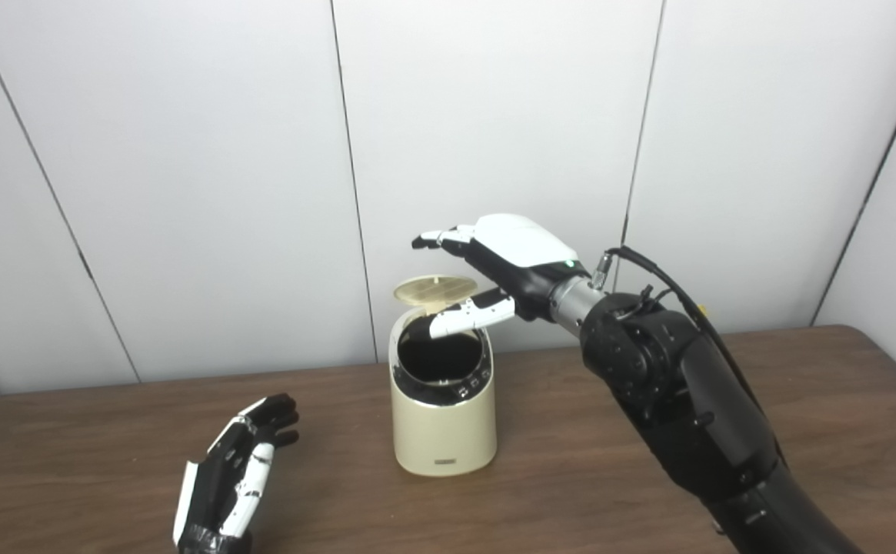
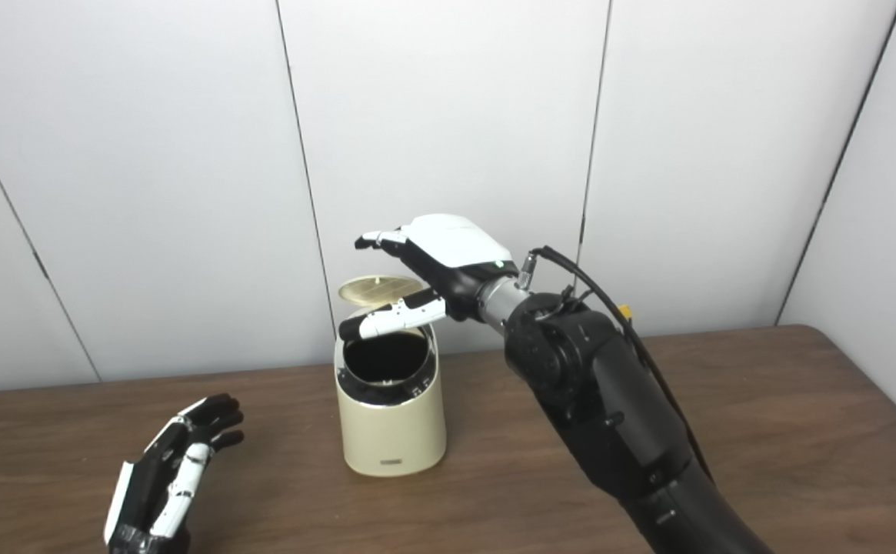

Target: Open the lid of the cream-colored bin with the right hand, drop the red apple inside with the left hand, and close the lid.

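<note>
The cream-colored bin [image 1: 443, 431] stands on the wooden table [image 1: 109, 431], a little left of centre. Its round lid [image 1: 434, 290] is raised and tilted back behind the dark opening [image 1: 441, 358]. My right hand [image 1: 494, 265] hovers over the bin with its fingers apart; the thumb reaches over the opening and the other fingers stretch above the lid, holding nothing. My left hand [image 1: 236, 469] is open and empty near the table's front left, palm turned inward. No red apple shows in either view; the bin's inside is dark.
White wall panels stand right behind the table. The table's rounded right corner [image 1: 878, 338] shows at the far right. My right arm [image 1: 686, 415] crosses the table's right half.
</note>
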Robot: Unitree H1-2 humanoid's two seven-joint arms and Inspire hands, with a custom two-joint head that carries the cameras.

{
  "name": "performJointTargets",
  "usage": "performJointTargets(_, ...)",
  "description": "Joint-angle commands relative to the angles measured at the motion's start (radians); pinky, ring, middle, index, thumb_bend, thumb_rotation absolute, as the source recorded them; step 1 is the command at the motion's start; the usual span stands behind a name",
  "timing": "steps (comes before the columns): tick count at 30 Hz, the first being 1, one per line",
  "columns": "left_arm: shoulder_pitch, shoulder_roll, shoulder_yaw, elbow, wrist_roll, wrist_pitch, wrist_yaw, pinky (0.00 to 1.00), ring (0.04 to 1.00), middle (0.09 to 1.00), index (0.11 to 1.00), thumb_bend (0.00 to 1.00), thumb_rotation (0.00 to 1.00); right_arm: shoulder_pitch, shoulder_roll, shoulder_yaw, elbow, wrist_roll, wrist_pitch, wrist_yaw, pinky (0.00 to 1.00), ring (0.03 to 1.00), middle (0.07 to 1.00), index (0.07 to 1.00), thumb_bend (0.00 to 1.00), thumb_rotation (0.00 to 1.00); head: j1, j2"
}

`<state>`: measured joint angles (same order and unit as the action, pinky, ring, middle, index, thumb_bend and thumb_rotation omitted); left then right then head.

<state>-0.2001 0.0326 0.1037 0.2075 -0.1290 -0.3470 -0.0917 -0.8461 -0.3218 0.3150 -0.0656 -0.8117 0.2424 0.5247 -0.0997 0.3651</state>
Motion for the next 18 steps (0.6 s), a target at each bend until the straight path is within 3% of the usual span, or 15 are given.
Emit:
performJointTargets(1, 0.040, -0.023, -0.015, 0.021, -0.006, -0.003, 0.003, 0.73, 0.776, 0.777, 0.758, 0.23, 0.51, -0.069, -0.015, -0.013, -0.026, 0.007, -0.020, -0.014, 0.91, 0.910, 0.850, 0.825, 0.93, 0.90, 0.002, -0.001)
performJointTargets(18, 0.031, -0.022, -0.014, 0.024, 0.013, -0.006, 0.025, 0.72, 0.756, 0.758, 0.742, 0.25, 0.53, 0.055, -0.026, -0.034, -0.179, 0.027, 0.024, 0.004, 0.87, 0.876, 0.814, 0.799, 0.85, 0.93, -0.002, 0.013)
